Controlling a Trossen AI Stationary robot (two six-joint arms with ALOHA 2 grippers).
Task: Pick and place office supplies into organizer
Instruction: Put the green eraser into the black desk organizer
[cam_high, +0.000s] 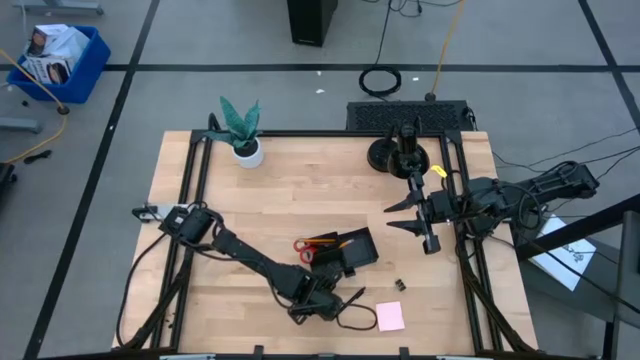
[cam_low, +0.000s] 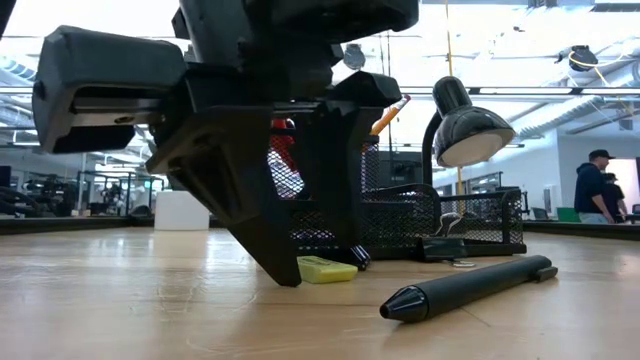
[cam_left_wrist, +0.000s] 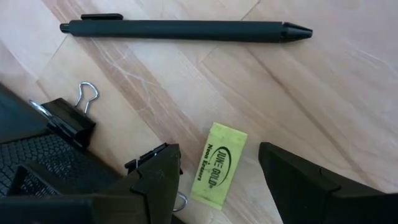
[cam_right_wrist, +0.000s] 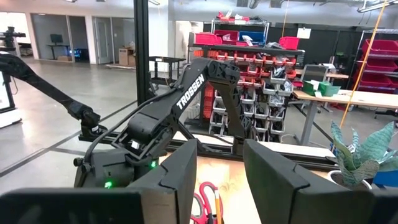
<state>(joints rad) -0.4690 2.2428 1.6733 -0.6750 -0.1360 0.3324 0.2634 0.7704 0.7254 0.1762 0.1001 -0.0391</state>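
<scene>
Wooden planks make up the table (cam_high: 300, 200), framed by dark rails along its sides, and most of its middle and left stretch lies bare. Toward the far edge stand a green plant (cam_high: 241, 128) in a white pot on the left and a round black stand (cam_high: 397, 153) on the right, both well apart from the work near the front edge.

Next in size, the left arm (cam_high: 245, 255) reaches from the left rail across to the front middle, bent low over the boards. The right arm (cam_high: 500, 200) waits above the table's right side, its right gripper (cam_high: 404, 216) held high with fingers apart and nothing between them.

A black mesh organizer (cam_high: 345, 253) sits near the front centre; red-handled scissors (cam_high: 305, 249) and an orange pencil (cam_high: 325, 243) rest in it. A pale pink sticky-note pad (cam_high: 390, 316) lies just beside the front edge to the right, with a tiny black clip (cam_high: 399, 286) between it and the tray.

Down at the boards, the left gripper (cam_left_wrist: 221, 171) points at the table with its fingers (cam_left_wrist: 155, 177) spread wide, one on each side of a small yellow-green eraser (cam_left_wrist: 217, 164) lying flat, not gripping it. A slim black pen (cam_left_wrist: 186, 29) lies just beyond, free on open wood. Two black binder clips (cam_left_wrist: 68, 118) sit close against the organizer's mesh wall, crowding the near finger's side.
</scene>
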